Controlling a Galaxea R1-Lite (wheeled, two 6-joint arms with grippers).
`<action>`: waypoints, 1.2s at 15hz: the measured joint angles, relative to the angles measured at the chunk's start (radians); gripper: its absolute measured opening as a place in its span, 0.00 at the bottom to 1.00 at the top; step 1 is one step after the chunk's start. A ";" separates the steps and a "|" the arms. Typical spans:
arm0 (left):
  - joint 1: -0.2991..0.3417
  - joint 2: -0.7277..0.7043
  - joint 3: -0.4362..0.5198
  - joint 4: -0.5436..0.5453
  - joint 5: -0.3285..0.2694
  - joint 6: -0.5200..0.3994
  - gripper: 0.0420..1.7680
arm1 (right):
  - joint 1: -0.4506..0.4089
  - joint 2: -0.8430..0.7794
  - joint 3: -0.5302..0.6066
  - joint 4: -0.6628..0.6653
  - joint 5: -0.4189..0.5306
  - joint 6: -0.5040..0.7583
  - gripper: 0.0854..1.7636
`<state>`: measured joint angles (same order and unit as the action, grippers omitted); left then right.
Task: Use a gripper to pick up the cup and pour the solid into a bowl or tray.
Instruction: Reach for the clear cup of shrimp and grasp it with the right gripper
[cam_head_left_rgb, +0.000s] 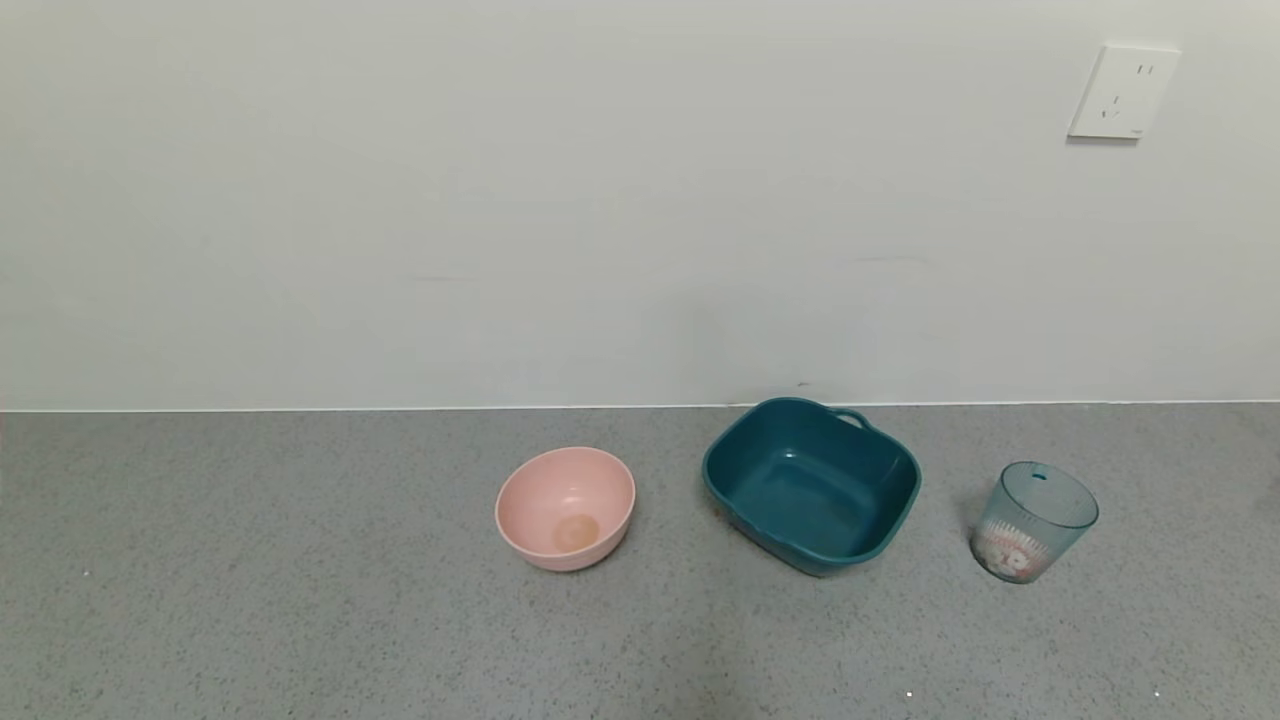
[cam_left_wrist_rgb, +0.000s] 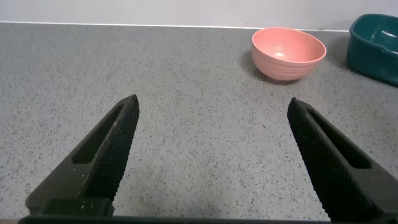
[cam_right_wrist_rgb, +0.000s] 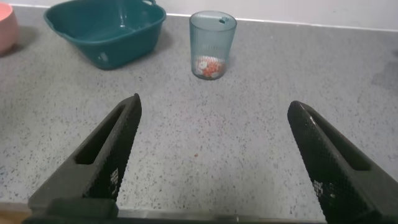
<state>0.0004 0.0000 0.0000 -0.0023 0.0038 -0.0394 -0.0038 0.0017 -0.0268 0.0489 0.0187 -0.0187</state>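
Observation:
The ribbed pale blue-green cup (cam_head_left_rgb: 1034, 521) stands upright at the right of the grey counter, with white and orange-red pieces (cam_head_left_rgb: 1012, 562) at its bottom. It also shows in the right wrist view (cam_right_wrist_rgb: 212, 45), with the pieces (cam_right_wrist_rgb: 209, 68) low inside. The dark teal tub (cam_head_left_rgb: 812, 485) sits empty to the cup's left; it also shows in the right wrist view (cam_right_wrist_rgb: 106, 29). My right gripper (cam_right_wrist_rgb: 212, 106) is open and empty, well short of the cup. My left gripper (cam_left_wrist_rgb: 212, 102) is open and empty over bare counter. Neither arm shows in the head view.
A round pink bowl (cam_head_left_rgb: 566, 507) stands left of the tub and also shows in the left wrist view (cam_left_wrist_rgb: 288, 53). The wall runs close behind the vessels, with a white socket (cam_head_left_rgb: 1122, 92) at the upper right.

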 joint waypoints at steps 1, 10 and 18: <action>0.000 0.000 0.000 0.000 0.000 0.000 0.97 | 0.000 0.004 -0.026 0.046 -0.002 0.000 0.97; 0.000 0.000 0.000 0.000 0.000 0.000 0.97 | 0.003 0.353 -0.346 0.163 -0.014 0.007 0.97; 0.000 0.000 0.000 0.000 0.000 0.000 0.97 | 0.003 0.840 -0.459 0.156 -0.014 0.075 0.97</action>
<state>0.0009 0.0000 0.0000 -0.0019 0.0038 -0.0394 -0.0013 0.8419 -0.4853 0.2053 0.0051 0.0566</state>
